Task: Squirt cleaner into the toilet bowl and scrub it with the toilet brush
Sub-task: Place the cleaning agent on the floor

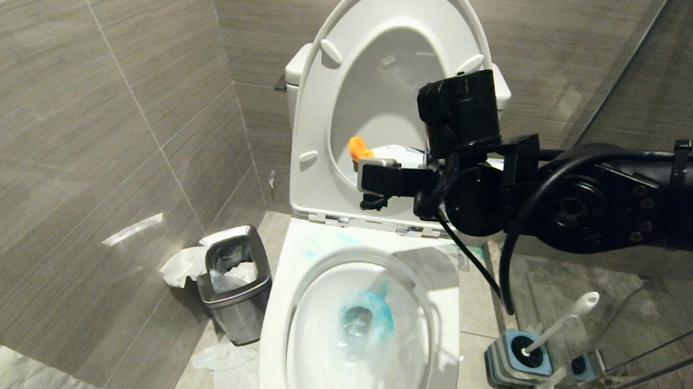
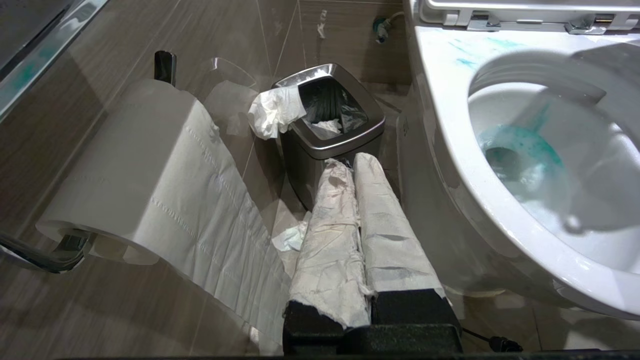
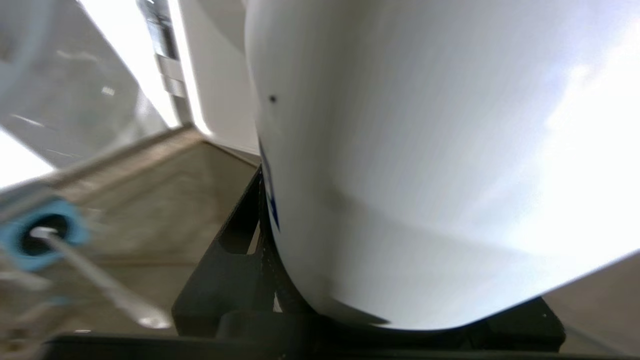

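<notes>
The white toilet bowl (image 1: pixel 282 311) stands open, seat and lid raised. Turquoise cleaner (image 1: pixel 378 312) pools round the drain, with pale streaks on the back rim (image 1: pixel 333 242). My right gripper (image 1: pixel 391 166) hangs above the bowl's back, in front of the raised seat, shut on a white cleaner bottle (image 3: pixel 425 160) with an orange cap (image 1: pixel 358 148) pointing left. The toilet brush (image 1: pixel 562 321) leans in its grey-and-blue base (image 1: pixel 508 362) on the floor right of the bowl, untouched. My left gripper (image 2: pixel 352 162), its fingers wrapped in white paper, is shut and empty, low beside the bowl.
A steel waste bin (image 1: pixel 236 281) with tissue hanging out stands left of the bowl, crumpled paper on the floor near it. A toilet paper roll (image 2: pixel 145 165) hangs on the left wall. A glass shower screen (image 1: pixel 648 285) closes the right side.
</notes>
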